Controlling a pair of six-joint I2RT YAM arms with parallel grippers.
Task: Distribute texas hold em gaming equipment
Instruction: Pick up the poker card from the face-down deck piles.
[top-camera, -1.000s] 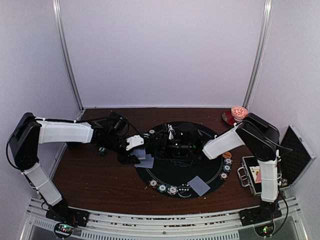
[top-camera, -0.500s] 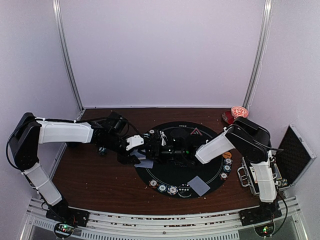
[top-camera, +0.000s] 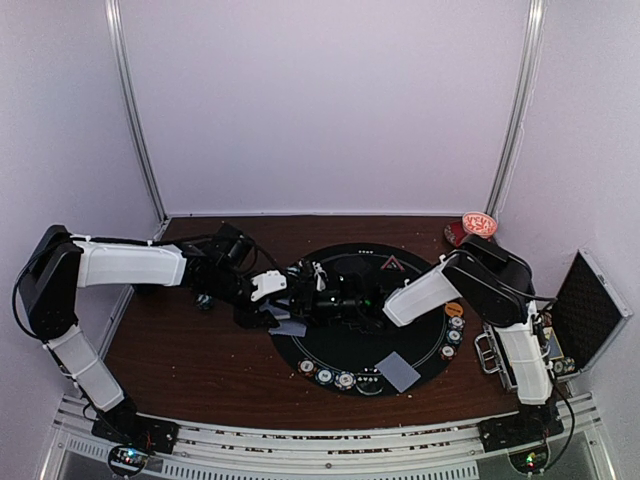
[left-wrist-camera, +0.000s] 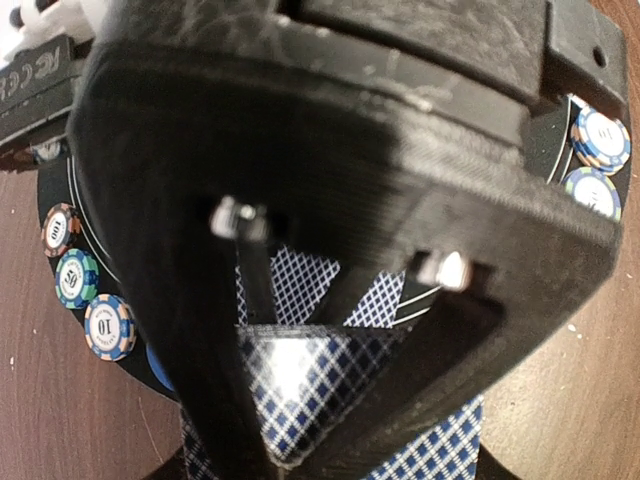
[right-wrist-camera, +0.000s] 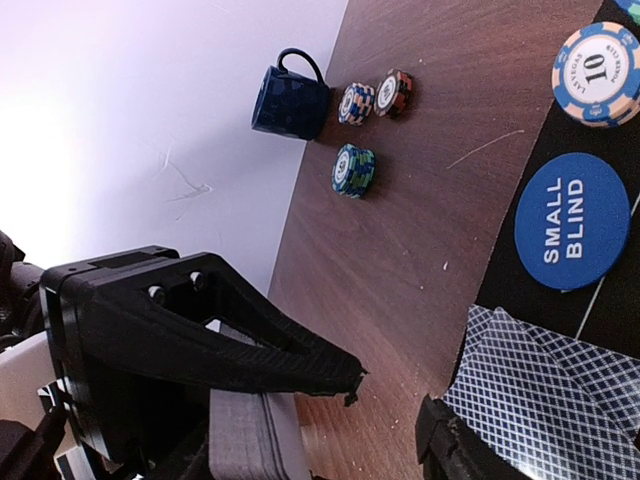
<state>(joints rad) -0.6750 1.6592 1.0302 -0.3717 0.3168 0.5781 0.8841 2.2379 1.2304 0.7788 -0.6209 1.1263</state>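
My left gripper (top-camera: 270, 306) is shut on a deck of blue-diamond-backed playing cards (left-wrist-camera: 300, 385) at the left rim of the round black mat (top-camera: 365, 345). My right gripper (right-wrist-camera: 392, 408) has reached across the mat to that deck and stands open, with bare wood showing between its tips. The deck's grey edge (right-wrist-camera: 240, 440) shows under its upper finger. Two dealt cards (right-wrist-camera: 545, 385) overlap by its lower finger, and another card (top-camera: 399, 370) lies near the mat's front. Striped chips (top-camera: 326, 376) line the mat's rim, near a blue SMALL BLIND disc (right-wrist-camera: 572, 235) and a red triangle marker (top-camera: 388, 264).
A dark blue mug (right-wrist-camera: 288, 100) and three loose chips (right-wrist-camera: 353, 168) sit on the wood left of the mat. A red-patterned cup (top-camera: 478, 224) stands at the back right. An open metal case (top-camera: 588, 305) lies at the right edge. Walls enclose three sides.
My right gripper has moved a short way left to the deck in my left gripper, and its jaws have narrowed a little. The left arm has held still.
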